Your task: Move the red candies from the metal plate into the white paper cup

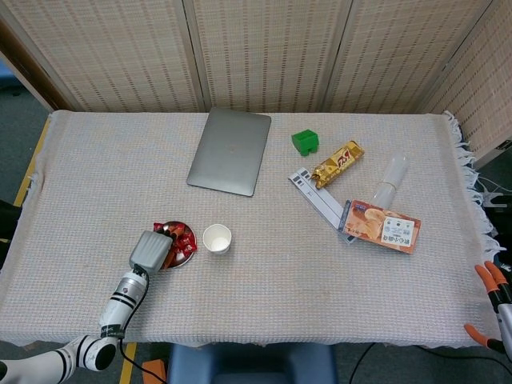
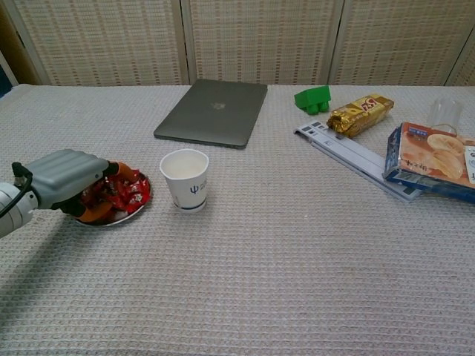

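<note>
The robot's left hand (image 2: 70,178), fingers curled down into the red wrapped candies (image 2: 126,194) on the round metal plate (image 1: 186,254), grip unclear, sits just left of the white paper cup (image 2: 185,179).
</note>
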`<action>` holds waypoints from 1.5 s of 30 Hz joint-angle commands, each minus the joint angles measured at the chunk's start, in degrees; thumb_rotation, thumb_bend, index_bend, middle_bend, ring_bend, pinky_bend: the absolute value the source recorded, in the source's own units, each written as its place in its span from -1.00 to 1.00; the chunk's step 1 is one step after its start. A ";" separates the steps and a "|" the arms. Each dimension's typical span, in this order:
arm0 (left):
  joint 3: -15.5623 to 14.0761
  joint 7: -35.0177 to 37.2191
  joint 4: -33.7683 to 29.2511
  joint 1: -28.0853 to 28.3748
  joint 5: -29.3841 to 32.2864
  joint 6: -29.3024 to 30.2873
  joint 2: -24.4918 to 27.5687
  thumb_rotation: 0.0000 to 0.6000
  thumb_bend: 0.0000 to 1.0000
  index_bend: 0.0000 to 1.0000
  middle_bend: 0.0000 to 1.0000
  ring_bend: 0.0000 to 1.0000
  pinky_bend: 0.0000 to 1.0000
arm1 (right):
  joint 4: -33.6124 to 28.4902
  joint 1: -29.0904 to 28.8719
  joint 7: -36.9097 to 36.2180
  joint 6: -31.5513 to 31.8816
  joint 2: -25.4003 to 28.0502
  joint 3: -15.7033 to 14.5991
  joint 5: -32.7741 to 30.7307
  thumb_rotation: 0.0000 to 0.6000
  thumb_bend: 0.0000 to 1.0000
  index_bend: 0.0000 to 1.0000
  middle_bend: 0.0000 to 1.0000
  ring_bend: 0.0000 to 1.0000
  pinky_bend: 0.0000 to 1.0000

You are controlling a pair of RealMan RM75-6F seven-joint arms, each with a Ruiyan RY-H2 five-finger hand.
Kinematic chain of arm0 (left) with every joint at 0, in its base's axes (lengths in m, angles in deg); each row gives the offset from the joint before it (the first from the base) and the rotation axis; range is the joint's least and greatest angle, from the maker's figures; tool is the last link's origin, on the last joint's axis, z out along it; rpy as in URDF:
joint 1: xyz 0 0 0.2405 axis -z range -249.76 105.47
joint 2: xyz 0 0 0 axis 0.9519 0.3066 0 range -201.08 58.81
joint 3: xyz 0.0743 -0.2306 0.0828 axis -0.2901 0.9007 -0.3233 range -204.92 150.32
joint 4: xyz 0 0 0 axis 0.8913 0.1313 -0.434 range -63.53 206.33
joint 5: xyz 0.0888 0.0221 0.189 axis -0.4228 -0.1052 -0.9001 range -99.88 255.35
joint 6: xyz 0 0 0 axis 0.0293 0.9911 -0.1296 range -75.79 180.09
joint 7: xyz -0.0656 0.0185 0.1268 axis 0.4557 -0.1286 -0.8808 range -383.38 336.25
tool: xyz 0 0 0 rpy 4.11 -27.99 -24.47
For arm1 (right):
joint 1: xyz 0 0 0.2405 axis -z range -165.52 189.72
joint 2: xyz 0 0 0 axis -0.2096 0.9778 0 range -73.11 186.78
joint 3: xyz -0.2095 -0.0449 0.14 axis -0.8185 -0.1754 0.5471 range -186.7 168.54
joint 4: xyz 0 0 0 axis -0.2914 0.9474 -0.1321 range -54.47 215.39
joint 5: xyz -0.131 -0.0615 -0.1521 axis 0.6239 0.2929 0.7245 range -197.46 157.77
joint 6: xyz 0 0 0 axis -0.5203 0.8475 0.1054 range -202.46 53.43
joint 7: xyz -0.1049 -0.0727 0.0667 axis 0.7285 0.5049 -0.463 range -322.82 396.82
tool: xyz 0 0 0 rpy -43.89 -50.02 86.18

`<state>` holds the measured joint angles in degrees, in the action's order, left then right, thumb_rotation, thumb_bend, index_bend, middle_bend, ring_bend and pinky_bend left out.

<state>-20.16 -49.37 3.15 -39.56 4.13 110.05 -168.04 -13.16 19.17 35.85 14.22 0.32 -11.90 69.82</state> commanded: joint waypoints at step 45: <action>0.00 6.79 -3.66 -1.96 -7.19 12.72 2.95 1.00 0.38 0.49 0.54 0.37 1.00 | -0.64 -0.25 -0.10 -0.85 0.79 -0.53 -0.22 1.00 -0.88 -1.00 -1.00 -1.00 -1.00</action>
<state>-20.78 -42.69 1.72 -41.35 -2.21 121.33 -166.57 -13.79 18.92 35.75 13.38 1.11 -12.43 69.60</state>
